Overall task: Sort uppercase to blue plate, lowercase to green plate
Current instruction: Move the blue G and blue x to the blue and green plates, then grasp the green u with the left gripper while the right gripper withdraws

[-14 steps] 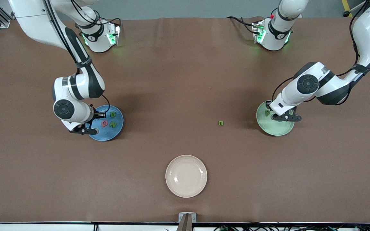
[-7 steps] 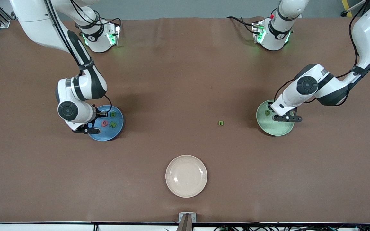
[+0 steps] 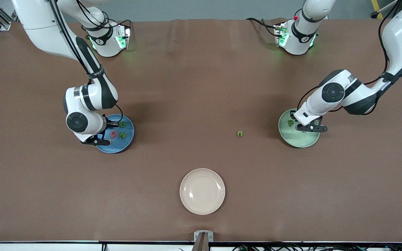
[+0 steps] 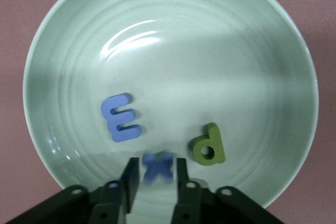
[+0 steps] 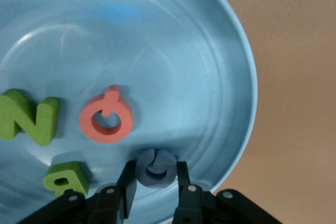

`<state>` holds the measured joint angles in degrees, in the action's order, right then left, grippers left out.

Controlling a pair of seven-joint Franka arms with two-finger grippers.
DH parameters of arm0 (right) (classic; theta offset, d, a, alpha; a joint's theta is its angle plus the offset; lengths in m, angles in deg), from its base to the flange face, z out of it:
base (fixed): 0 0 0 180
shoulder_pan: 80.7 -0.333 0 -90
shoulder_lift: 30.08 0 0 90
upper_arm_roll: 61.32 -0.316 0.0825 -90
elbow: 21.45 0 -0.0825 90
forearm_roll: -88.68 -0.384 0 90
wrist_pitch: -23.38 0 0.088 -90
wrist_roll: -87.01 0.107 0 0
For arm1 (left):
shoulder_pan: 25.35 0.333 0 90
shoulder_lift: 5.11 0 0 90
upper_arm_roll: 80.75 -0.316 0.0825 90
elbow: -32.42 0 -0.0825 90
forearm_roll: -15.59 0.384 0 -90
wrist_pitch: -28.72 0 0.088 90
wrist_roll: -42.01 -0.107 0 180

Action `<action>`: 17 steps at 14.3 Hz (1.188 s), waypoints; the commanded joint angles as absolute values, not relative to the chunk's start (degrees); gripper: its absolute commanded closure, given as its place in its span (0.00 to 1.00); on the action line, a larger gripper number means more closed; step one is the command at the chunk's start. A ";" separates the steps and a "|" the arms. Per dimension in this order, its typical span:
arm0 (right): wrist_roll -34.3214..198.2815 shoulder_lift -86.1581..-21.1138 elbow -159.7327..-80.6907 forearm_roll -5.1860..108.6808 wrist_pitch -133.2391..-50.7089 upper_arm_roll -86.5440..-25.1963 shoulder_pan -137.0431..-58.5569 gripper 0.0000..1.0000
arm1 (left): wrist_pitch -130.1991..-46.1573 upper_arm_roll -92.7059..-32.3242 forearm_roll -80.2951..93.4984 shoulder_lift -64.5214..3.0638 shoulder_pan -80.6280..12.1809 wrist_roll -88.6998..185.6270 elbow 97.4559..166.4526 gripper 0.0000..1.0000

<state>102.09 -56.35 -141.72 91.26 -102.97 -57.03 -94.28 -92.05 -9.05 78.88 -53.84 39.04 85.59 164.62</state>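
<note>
The left gripper (image 4: 155,179) hung over the round pale green plate (image 3: 300,141), its fingers around the blue foam x (image 4: 157,166), apparently just loosening, beside the blue m (image 4: 121,117) and green p (image 4: 209,145). The right gripper (image 5: 155,184) hung over the round blue plate (image 3: 120,146), fingers seemingly opening around the blue foam G (image 5: 155,167), near the pinkish Q (image 5: 106,115), green N (image 5: 29,119) and green B (image 5: 65,179). A small green n (image 3: 239,133) lay on the brown table (image 3: 201,87), farther from the front camera than the beige plate (image 3: 202,191).

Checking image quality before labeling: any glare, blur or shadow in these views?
Left wrist view: glare streak on the green plate, blue x blurred. Right wrist view: blue G in shadow, otherwise sharp. Front view: arm shadows on the table.
</note>
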 commanded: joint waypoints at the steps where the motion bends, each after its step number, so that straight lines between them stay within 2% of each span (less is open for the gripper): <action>1: 102.04 -56.36 -140.82 91.05 -101.96 -57.63 -93.97 0.00 | -92.92 -8.51 79.84 -52.66 39.95 82.54 164.78 0.01; 6: 102.39 -56.28 -128.09 90.88 -84.14 -57.89 -94.41 0.00 | -92.66 -5.70 79.05 -52.83 38.47 85.77 162.59 0.01; 10: 102.22 -56.01 -118.33 90.88 -74.46 -57.89 -95.20 0.00 | -92.66 -5.96 78.26 -53.01 29.87 94.55 158.38 0.01; 14: 100.99 -54.43 -114.36 90.97 -73.03 -57.72 -93.81 0.00 | -92.66 -8.06 74.06 -53.10 18.98 100.45 152.67 0.01; 17: 92.12 -50.93 -113.91 90.88 -72.95 -57.63 -89.60 0.00 | -92.83 -13.75 72.11 -53.27 7.39 103.44 146.35 0.01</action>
